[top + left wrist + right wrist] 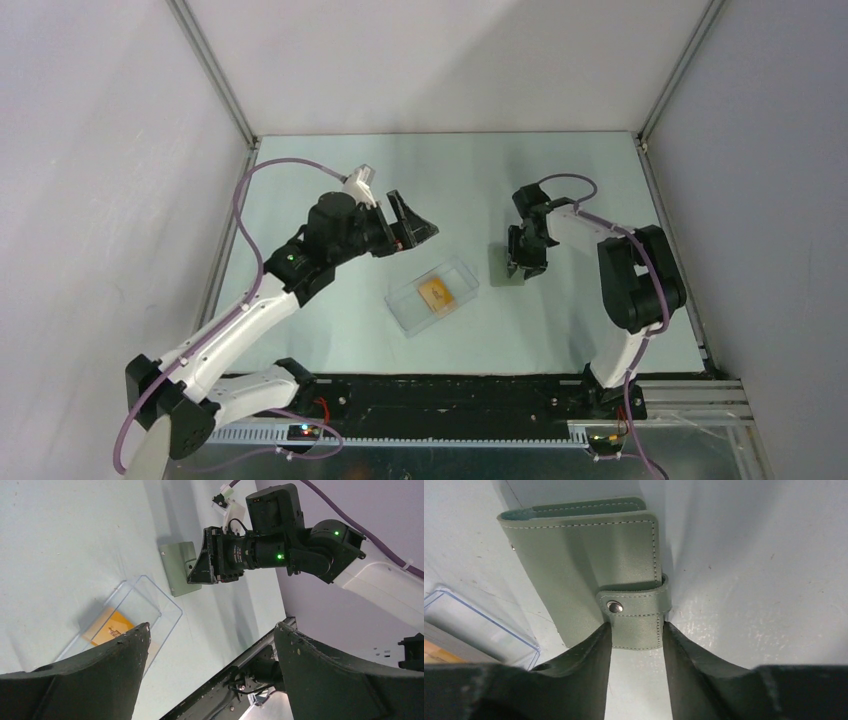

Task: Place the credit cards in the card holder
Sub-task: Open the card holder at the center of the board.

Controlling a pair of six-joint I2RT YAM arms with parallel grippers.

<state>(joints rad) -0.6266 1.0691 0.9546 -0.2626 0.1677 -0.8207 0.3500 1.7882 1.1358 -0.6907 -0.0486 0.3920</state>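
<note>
The grey-green card holder (505, 270) lies folded and snapped flat on the table, right of centre. My right gripper (523, 266) points down at its near edge. In the right wrist view the two fingers straddle the snap tab (636, 622) end of the card holder (584, 555), not yet shut on it. Orange credit cards (437, 292) lie stacked inside a clear box. My left gripper (412, 222) hovers wide open above and left of the box, holding nothing. The left wrist view shows the cards (107, 629) past its left finger, and the card holder (176, 570) beside the right gripper (199, 570).
The clear plastic box (405, 310) sits at the table's centre, just left of the card holder; its corner (479, 625) shows near my right gripper's left finger. A black rail (450, 385) runs along the near table edge, and walls close in the other sides.
</note>
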